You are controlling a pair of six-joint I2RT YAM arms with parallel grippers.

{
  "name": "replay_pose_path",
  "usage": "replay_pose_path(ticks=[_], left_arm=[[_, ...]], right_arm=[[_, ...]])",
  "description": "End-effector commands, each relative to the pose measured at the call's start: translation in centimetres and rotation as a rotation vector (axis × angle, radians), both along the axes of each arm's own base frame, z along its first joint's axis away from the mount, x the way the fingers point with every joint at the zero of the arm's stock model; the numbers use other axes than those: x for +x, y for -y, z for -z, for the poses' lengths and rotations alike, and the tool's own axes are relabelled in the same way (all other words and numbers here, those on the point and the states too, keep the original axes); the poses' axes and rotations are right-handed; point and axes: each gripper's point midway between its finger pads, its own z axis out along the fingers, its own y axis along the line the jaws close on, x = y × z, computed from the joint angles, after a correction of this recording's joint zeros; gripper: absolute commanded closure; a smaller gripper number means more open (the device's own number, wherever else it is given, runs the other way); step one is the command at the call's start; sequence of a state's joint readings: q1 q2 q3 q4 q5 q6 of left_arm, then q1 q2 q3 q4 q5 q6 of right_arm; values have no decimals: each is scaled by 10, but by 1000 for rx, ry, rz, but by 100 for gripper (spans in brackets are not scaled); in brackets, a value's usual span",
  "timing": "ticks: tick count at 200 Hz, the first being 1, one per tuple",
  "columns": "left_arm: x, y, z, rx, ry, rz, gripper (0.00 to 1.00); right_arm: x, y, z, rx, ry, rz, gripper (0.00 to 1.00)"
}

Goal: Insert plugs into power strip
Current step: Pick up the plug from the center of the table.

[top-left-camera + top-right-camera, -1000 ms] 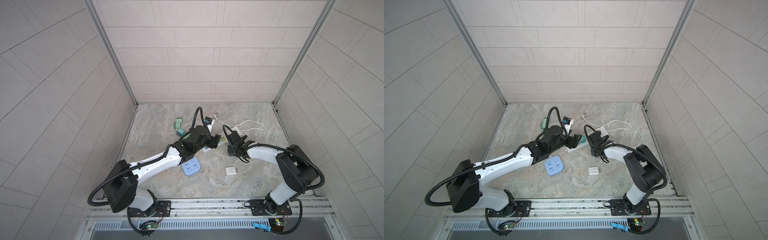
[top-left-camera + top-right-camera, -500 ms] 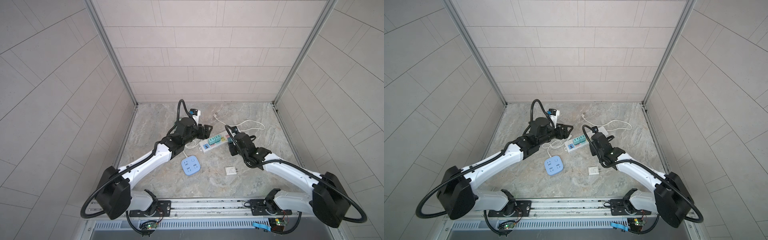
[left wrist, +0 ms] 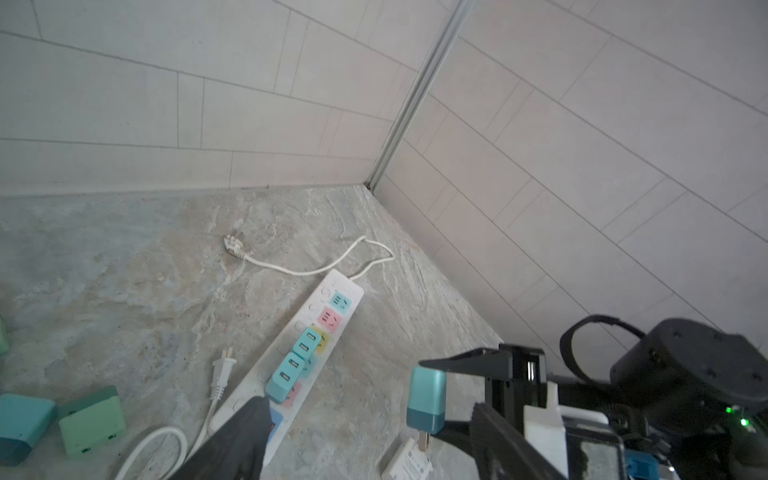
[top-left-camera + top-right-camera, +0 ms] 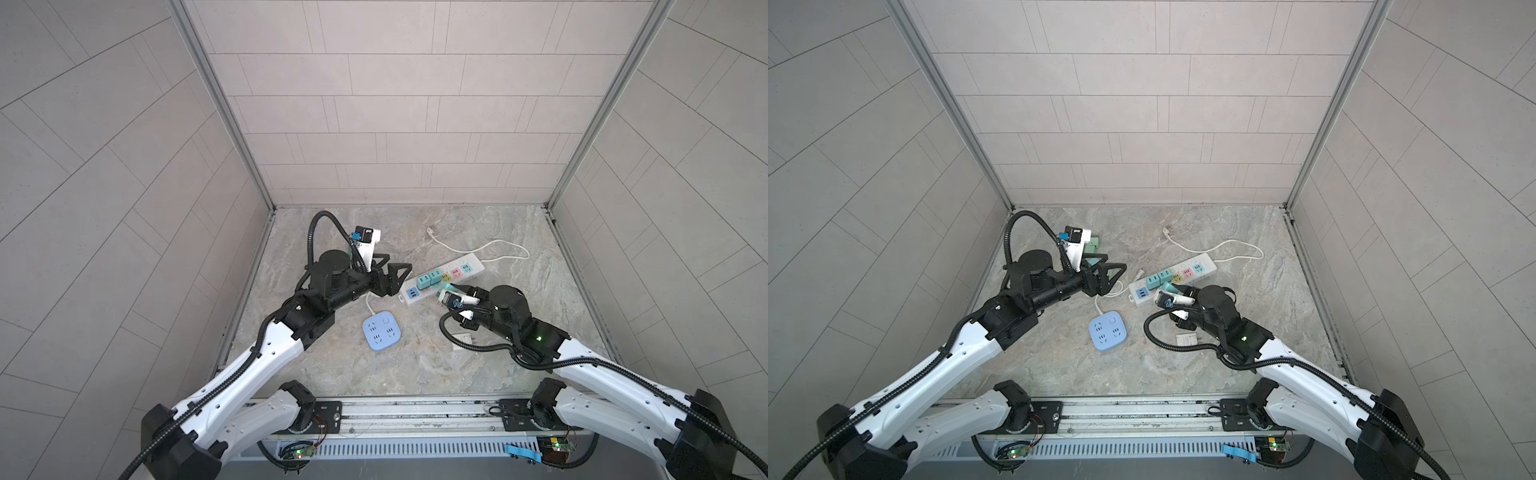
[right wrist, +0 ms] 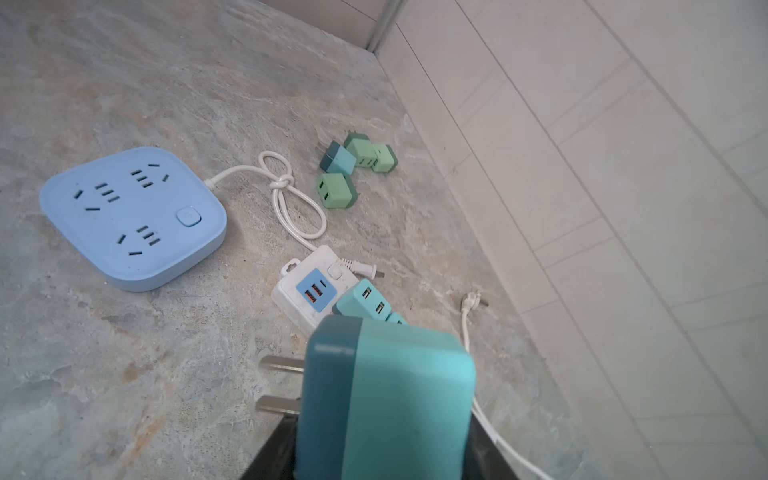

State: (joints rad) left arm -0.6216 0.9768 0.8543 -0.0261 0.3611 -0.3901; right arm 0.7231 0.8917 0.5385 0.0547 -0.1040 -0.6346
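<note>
**Seven Adapters, One White Block, Two Strips**

Counted on the grey stone surface (image 4: pixel 478 224): two strips, namely a long white power strip (image 4: pixel 456 272) and a square blue power strip (image 4: pixel 382 332), each with a white cord ending in a small white plug. Counted also: seven blocky adapters and one flat white charger block (image 3: pixel 409 459), lying flat near the right arm.

Seated side by side in the white power strip: two teal plugs (image 3: pixel 286 376), with two ports on each top face. Free beyond them: a yellow, a pink and a teal socket. Lying in a tight cluster near the left wall: four loose plugs (image 5: pixel 353 166), three mint green and one teal.

Gripped in the right end effector (image 3: pixel 434 395): the held plug (image 5: pixel 386 399). Light teal body, darker teal band at the prong end, two flat metal prongs. Raised off the surface, just beside the white power strip's long edge.

Left end effector (image 4: pixel 397 266): spread wide, nothing between the fingers, hovering near the port end of the white power strip.
</note>
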Motion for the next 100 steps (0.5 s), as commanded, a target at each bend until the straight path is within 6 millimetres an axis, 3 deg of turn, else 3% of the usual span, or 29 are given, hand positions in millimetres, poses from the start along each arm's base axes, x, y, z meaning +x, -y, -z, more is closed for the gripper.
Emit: replay_pose_path(ticks=[1, 46, 100], left_arm=[[-25, 10, 13, 23, -17, 153, 20], [-39, 24, 27, 29, -36, 238, 22], [-58, 65, 30, 13, -42, 360, 27]], right_arm=[[-11, -10, -9, -112, 137, -130, 96], [-24, -16, -26, -134, 246, -191, 91], [-43, -18, -40, -109, 291, -244, 89]])
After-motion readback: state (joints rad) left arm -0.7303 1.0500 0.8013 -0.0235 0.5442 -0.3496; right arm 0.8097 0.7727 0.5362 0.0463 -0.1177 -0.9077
